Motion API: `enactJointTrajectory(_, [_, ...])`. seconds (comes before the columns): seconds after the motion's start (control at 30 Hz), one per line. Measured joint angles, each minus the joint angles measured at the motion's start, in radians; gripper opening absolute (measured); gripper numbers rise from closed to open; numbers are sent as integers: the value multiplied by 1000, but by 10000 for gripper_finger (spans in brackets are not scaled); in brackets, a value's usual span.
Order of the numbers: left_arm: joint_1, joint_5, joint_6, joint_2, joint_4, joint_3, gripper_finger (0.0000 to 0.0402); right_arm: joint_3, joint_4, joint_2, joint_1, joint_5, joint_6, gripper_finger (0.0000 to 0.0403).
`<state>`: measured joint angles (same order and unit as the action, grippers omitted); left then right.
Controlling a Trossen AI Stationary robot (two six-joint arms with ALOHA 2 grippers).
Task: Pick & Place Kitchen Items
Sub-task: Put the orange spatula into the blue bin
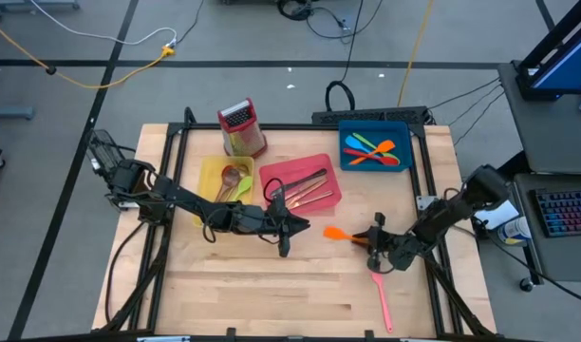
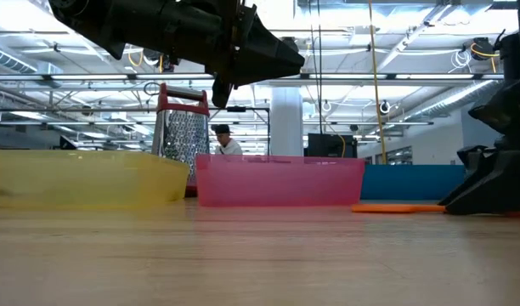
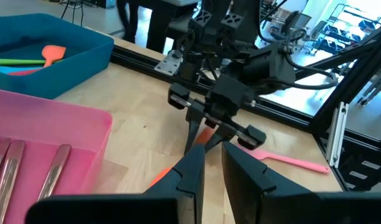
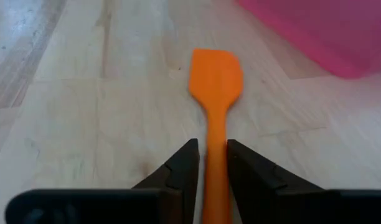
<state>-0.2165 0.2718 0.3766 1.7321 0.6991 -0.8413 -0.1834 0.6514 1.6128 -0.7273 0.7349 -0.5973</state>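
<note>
right jaws (image 4: 208, 165) astride orange spatula (image 4: 216, 93)

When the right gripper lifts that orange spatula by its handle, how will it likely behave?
Orange spatula looks slim and flat, so probably light and unlikely to roll. The right gripper holds the handle close to the blade, so the blade end should not droop much. Its smooth handle might slip between the narrow fingers.

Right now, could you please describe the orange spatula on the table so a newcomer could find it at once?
Start at the pink tray in the middle of the wooden table. Just off its near right corner, the orange spatula lies flat on bare wood, its handle between the right hand's fingers. Unlike the pink utensil lying nearby, it has a broad flat orange blade.
</note>
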Motion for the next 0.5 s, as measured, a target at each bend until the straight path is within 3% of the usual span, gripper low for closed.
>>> enactJointTrajectory(0.27, [0, 0, 1, 0, 1, 0, 56, 0, -6, 79, 2, 29, -95, 87])
enactJointTrajectory(0.4, [0, -2, 1, 0, 6, 0, 56, 1, -23, 89, 6, 38, -95, 55])
enactJointTrajectory(0.5, [0, -88, 2, 0, 8, 0, 56, 1, -39, 89, 13, 35, -94, 24])
